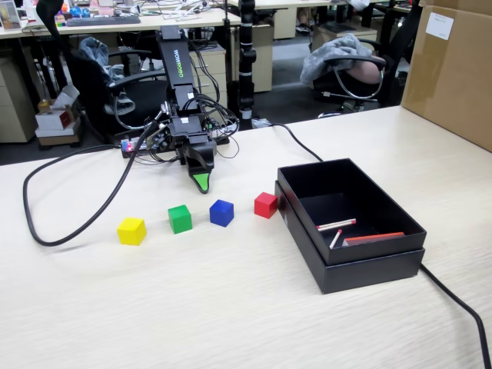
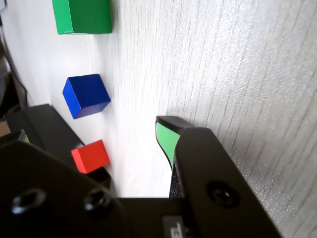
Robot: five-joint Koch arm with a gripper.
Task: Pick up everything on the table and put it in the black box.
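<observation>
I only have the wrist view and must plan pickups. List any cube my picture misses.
Observer: One yellow cube. In the fixed view it sits at the left end of the row, just past the green cube.
Operator: Report what is in the black box.
Observer: No cubes yet. The black box holds two thin red-and-white sticks and a flat reddish piece.
Operator: Name anything lying near that yellow cube.
Observer: A black cable loops across the table to its left, apart from it.
</observation>
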